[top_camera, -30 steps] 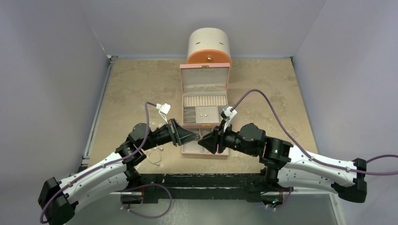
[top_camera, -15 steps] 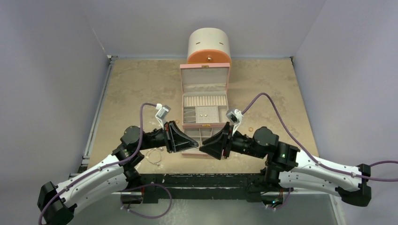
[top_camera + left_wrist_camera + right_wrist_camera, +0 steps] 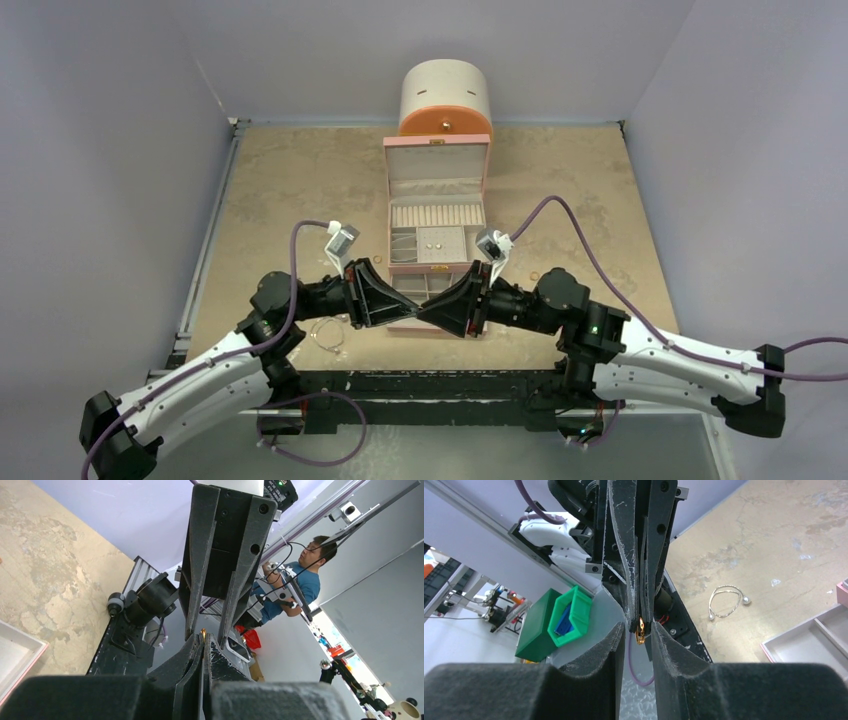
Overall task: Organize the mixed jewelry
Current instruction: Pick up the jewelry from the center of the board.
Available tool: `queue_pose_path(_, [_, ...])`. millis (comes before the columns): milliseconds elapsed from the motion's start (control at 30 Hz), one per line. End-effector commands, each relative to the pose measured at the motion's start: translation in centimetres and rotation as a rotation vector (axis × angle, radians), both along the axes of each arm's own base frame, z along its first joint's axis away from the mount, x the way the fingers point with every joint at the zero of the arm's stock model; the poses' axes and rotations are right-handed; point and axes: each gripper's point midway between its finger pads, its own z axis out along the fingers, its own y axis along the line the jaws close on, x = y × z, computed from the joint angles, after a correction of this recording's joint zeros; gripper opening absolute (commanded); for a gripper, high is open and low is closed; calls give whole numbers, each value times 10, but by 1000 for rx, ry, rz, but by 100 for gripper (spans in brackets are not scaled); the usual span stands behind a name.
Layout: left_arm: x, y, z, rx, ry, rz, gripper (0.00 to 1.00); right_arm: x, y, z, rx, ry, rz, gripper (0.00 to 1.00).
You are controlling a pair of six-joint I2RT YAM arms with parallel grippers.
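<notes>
Bench [image 3: 290, 190]: tan, mottled top, carrying everything below.
Drawer cabinet [image 3: 445, 95]: round, cream with an orange front, standing at the far edge just behind the box.
Jewelry box [image 3: 437, 143]: pink, lid raised, cream compartments showing, with its lower tray out toward the arms.
Left gripper [image 3: 203, 639]: reaches in from the left over the box's front tray. Its fingers are pressed together on a tiny gold piece at their very tips.
Right gripper [image 3: 638, 629]: reaches in from the right to meet the left gripper tip to tip. Its fingers are spread, one on either side of the left gripper's tips, and in the wrist views they do not touch the gold piece.
Wire bangle [image 3: 327, 335]: thin, silvery and open-ended with small beads at the ends. It lies flat on the bench, left of the box and near the left arm.
Coppery ring [image 3: 536, 271]: lies on the bench right of the box, close to the right arm.
Pair of studs [image 3: 432, 240]: two small dots side by side in a middle compartment of the box.
Gold stud [image 3: 640, 628]: pinched at the left gripper's fingertips, in the gap between the right gripper's fingers, above the box's front tray.
</notes>
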Motion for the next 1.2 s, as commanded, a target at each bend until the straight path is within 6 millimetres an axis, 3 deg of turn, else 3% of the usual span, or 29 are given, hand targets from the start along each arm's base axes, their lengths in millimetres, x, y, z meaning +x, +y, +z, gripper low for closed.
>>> queue_pose_path(0, [-7, 6, 29, -75, -70, -15, 0, -9, -2, 25, 108, -28, 36, 28])
queue_pose_path(267, [-6, 6, 29, -77, -72, -9, 0, -7, -2, 24, 109, -28, 24, 22])
queue_pose_path(467, [-5, 6, 28, -75, -67, -1, 0, -7, -3, 23, 113, -28, 25, 0])
queue_pose_path(700, [-3, 6, 28, -76, -61, 15, 0, -4, -2, 26, 125, -33, 12, 0])
queue_pose_path(933, [13, 11, 19, -10, -74, 135, 37, 17, -8, 17, 63, -17, -115, 0])
queue_pose_path(1067, [34, 21, 6, 103, -104, 281, 49, 37, -12, 10, -7, -12, -222, 0])
queue_pose_path(1167, [48, 33, 1, 195, -121, 388, 52, 60, -17, -2, -130, -30, -343, 0])
